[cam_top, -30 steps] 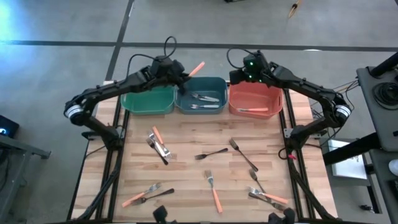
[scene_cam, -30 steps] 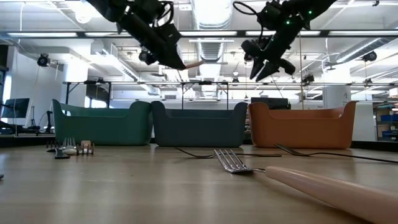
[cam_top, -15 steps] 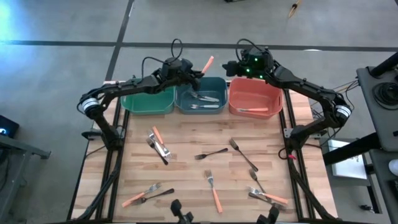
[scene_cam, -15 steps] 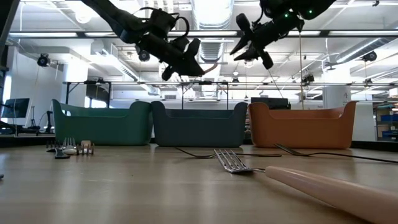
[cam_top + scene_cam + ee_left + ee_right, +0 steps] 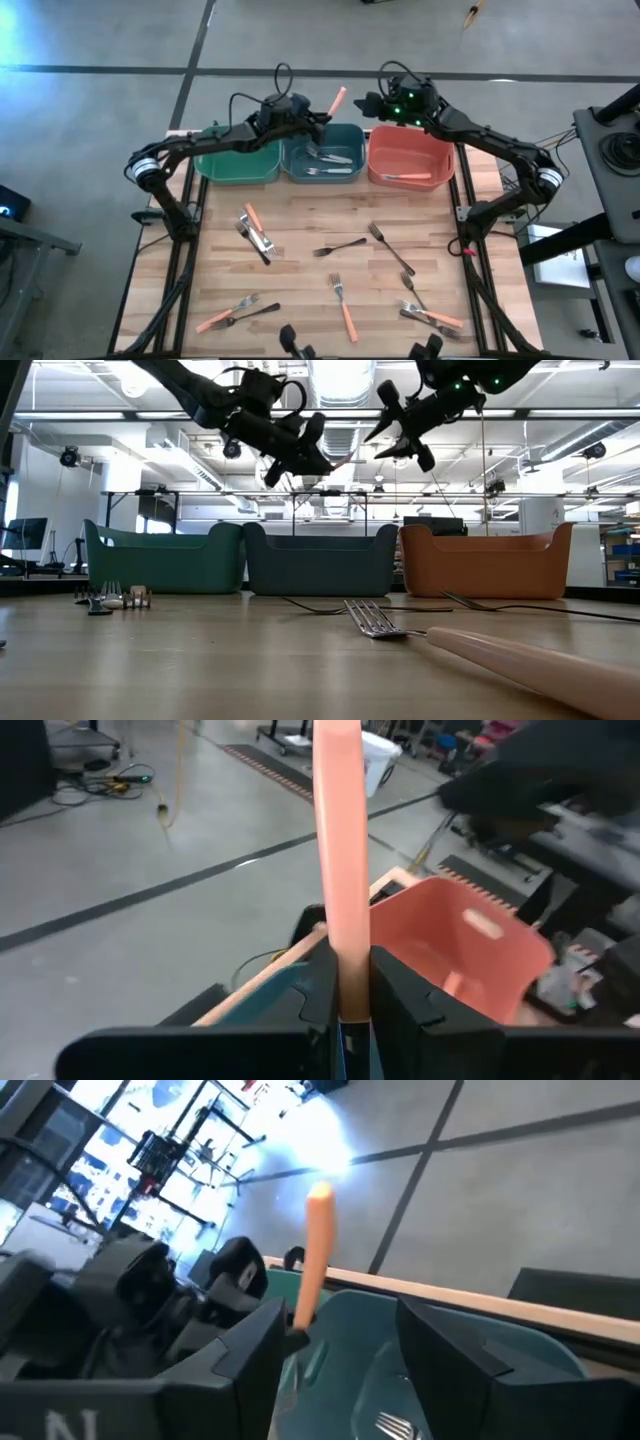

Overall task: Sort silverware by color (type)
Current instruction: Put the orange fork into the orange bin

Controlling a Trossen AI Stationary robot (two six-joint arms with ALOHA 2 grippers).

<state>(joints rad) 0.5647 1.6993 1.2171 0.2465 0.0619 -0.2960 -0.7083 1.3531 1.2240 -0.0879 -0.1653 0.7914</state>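
Wooden table (image 5: 300,250) remains littered with about eleven pieces of silverware (image 5: 345,310); few sit in bins. Left gripper (image 5: 318,118), above the blue bin (image 5: 322,155), pinches an orange-handled utensil (image 5: 336,101); right gripper (image 5: 372,104) waits with spread fingers.

No legible text, label, brand, number or sign found in any view. A pale marking at the lower edge of the right wrist view is cropped and cannot be read.
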